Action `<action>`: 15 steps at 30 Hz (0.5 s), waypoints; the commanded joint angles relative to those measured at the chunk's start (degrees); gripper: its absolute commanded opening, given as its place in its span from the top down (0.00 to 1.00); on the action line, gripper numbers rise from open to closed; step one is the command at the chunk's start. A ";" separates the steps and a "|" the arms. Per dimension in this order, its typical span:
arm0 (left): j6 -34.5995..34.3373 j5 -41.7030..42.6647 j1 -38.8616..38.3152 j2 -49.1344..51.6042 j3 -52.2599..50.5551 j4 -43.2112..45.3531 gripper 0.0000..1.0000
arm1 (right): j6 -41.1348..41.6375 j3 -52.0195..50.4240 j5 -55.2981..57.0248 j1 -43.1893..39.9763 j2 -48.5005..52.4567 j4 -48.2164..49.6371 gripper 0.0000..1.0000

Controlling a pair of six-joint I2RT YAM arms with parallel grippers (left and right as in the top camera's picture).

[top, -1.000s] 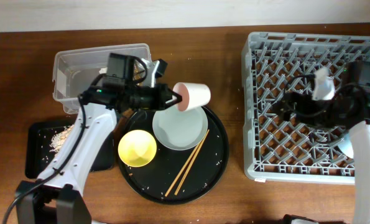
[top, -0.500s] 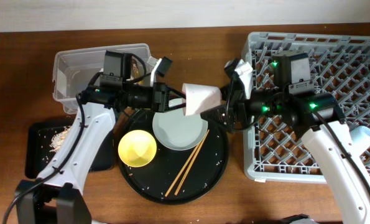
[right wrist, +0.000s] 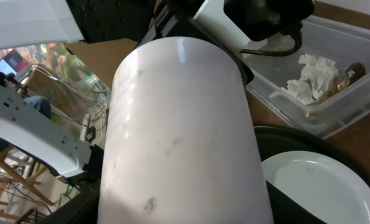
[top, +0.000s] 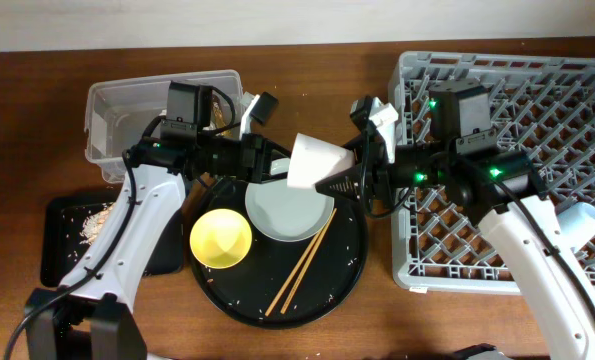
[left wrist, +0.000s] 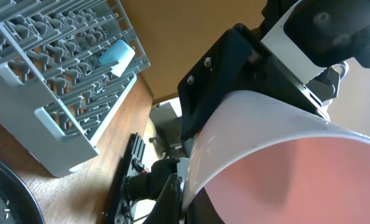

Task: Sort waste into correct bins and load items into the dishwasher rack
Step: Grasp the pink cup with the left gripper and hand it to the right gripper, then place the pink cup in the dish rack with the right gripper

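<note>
Left gripper [top: 277,160]: fingers pressed onto the rim of the pink cup [top: 315,160], one finger inside the mouth, as the left wrist view shows.
Right gripper [top: 345,180]: at the cup's base end, dark fingers flanking the white outer wall; whether they are clamped on it cannot be told.
Pink cup: held in the air on its side, mouth toward the left arm, between the two grippers, above the upper right edge of the plate [top: 282,212].
Plate: pale grey-green, on the round black tray [top: 347,270].
Yellow bowl [top: 221,238]: upright on the same tray, just beside the plate on its lower left.
Chopsticks [top: 302,260]: one pair, lying slantwise on the tray, upper ends at the plate's right rim.
Clear tub [top: 112,100]: behind the left arm, holding crumpled tissue [right wrist: 309,78] and a brown-gold wrapper [right wrist: 346,74].
Black rectangular tray [top: 57,255]: at the table's left edge, carrying shredded food scraps [top: 97,220].
Dishwasher rack [top: 537,270]: grey, on the right, with the light blue cup [top: 582,220] lying near its right side.
</note>
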 commanded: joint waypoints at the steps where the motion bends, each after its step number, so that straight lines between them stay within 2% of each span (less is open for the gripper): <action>1: 0.07 -3.72 -0.55 0.22 0.57 0.13 1.00 | 0.39 -0.20 -0.94 0.68 0.09 0.24 0.40; 2: 0.07 -5.20 -0.55 0.22 0.57 0.11 0.98 | 0.39 -0.20 -0.90 0.68 0.09 0.24 0.41; 5: 0.09 -15.93 -0.55 0.22 0.57 -0.57 0.70 | 0.66 -0.20 4.81 0.68 0.09 -0.37 0.46; 6: 0.09 -24.68 -0.42 0.22 0.57 -2.51 0.59 | 0.68 -0.20 9.40 0.68 0.07 -1.60 0.46; 8: 0.09 -37.46 0.39 0.20 0.57 -6.88 0.48 | 3.15 -0.17 19.65 0.57 0.07 -4.07 0.46; 11: 2.34 -46.90 4.22 -0.83 0.57 -13.66 0.44 | 7.50 0.96 34.82 -1.90 0.07 -9.62 0.46; 15: 4.59 -56.74 8.83 -4.28 0.57 -21.24 0.43 | 13.42 5.86 48.06 -12.66 0.07 -17.38 0.50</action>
